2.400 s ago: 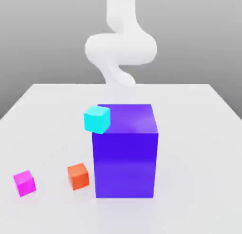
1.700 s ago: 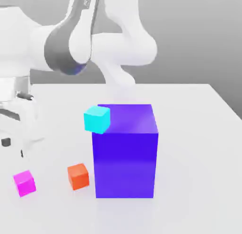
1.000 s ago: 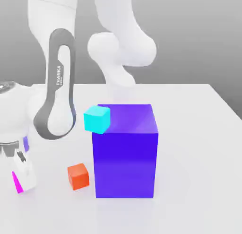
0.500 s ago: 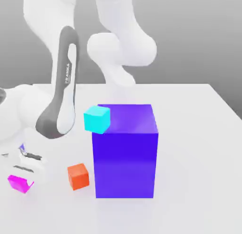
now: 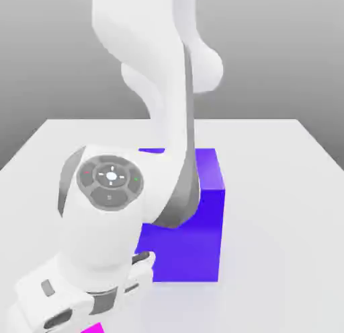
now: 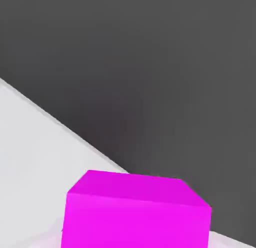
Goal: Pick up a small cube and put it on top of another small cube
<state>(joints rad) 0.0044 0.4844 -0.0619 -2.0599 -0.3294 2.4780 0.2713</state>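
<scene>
Closest to me in the exterior view is my arm's big white hand, low at the front, near the exterior view's left. My gripper is squeezed shut on the small pink cube. In the hand view the cube sits right up close in front of the camera, and I see its flat top and one bright side. In the exterior view just a little pink corner peeks out under the hand at the bottom edge.

Behind the hand is the round white joint with a grey cap on it. It stands in my way and covers much of the big blue-purple block. I can see the block's side toward the exterior view's right and a bit of its top.

The block sits on a white table. The table's far edge is straight. Past it the room is plain grey, and the arm rises tall in front of that.
</scene>
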